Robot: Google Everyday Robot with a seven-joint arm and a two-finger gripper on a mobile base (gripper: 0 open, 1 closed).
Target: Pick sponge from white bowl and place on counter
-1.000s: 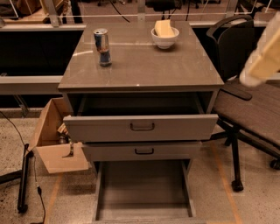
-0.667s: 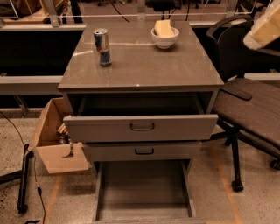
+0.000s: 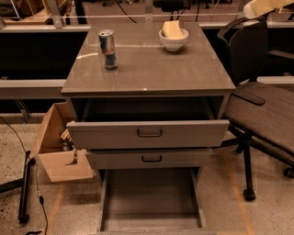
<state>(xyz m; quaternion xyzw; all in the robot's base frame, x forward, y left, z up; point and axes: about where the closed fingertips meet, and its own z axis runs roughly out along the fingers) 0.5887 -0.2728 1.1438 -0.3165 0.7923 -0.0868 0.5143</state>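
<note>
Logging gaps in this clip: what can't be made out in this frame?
All in the camera view:
- Gripper, top right above the chair: mostly cut off by the top edge.
- Sponge: its lower part is hidden by the white bowl wall.
- Top drawer: its inside is hidden in shadow under the counter.

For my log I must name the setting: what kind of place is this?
Probably an office or lab workspace: a grey drawer cabinet with open drawers, an office chair beside it, a cardboard box on the floor. The gripper hangs at the top right, above the chair.
</note>
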